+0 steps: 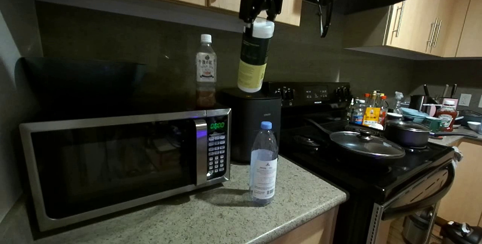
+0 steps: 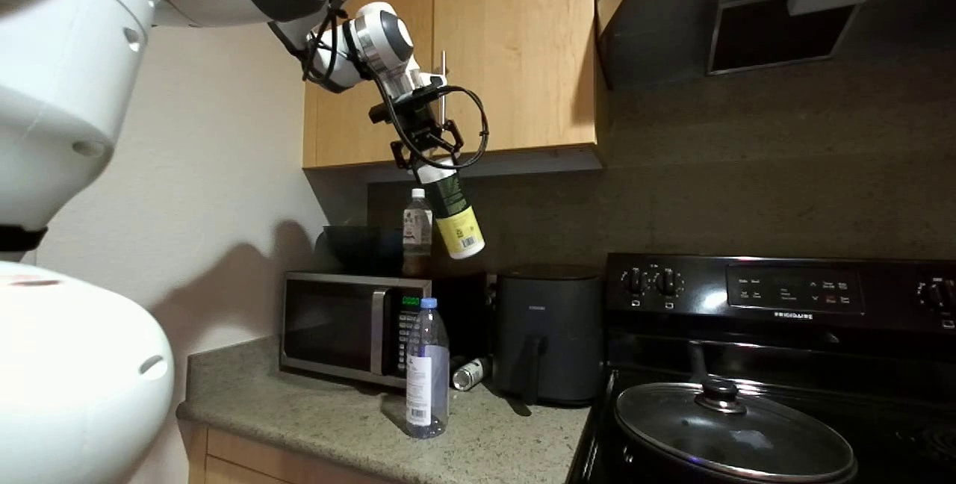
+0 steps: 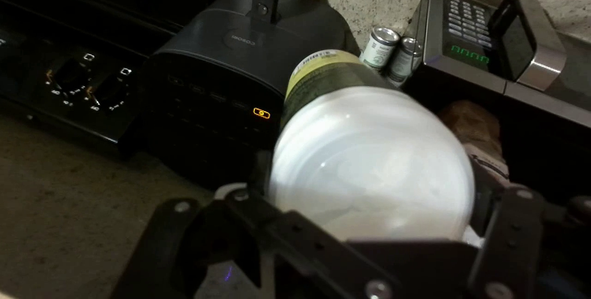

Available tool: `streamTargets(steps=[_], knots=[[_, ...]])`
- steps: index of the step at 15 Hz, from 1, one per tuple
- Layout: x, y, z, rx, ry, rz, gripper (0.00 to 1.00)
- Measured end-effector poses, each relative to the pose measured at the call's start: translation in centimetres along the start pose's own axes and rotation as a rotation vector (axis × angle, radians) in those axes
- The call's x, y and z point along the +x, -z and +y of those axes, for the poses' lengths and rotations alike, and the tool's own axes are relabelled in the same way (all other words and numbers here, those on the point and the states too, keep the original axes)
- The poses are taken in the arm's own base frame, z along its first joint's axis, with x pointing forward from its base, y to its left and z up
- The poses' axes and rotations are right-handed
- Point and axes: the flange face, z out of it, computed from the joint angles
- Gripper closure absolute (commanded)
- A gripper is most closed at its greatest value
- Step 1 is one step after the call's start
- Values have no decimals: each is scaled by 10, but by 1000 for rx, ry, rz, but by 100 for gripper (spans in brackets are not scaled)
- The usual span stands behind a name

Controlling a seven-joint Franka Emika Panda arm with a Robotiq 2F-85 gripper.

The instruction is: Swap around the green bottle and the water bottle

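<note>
Held in the air is the green bottle (image 1: 251, 75), with a white cap and a dark green and yellow label. My gripper (image 1: 260, 25) is shut on its cap end, and the bottle hangs tilted, its base well above the counter. The wrist view looks onto the white cap of the green bottle (image 3: 369, 160), a finger on either side of it. The water bottle (image 1: 264, 174), clear with a blue cap and white label, stands upright on the counter (image 2: 515, 432) in front of the microwave. It is out of view in the wrist view.
A microwave (image 1: 120, 168) carries a tea bottle (image 1: 206, 69) and a dark bowl (image 1: 81, 82). Beside it stands a black air fryer (image 2: 549, 334), with cans (image 3: 379, 50) between them. Cabinets (image 2: 515, 51) hang close behind the gripper. A lidded pan (image 1: 365, 146) sits on the stove.
</note>
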Motion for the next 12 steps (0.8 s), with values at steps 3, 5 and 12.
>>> streamTargets(steps=[3,5,12], knots=[[1,-6,-5,3,5,-9,7],[1,-7,-3,1,3,-11,32],[4,-2,-47,149,25,18,32]])
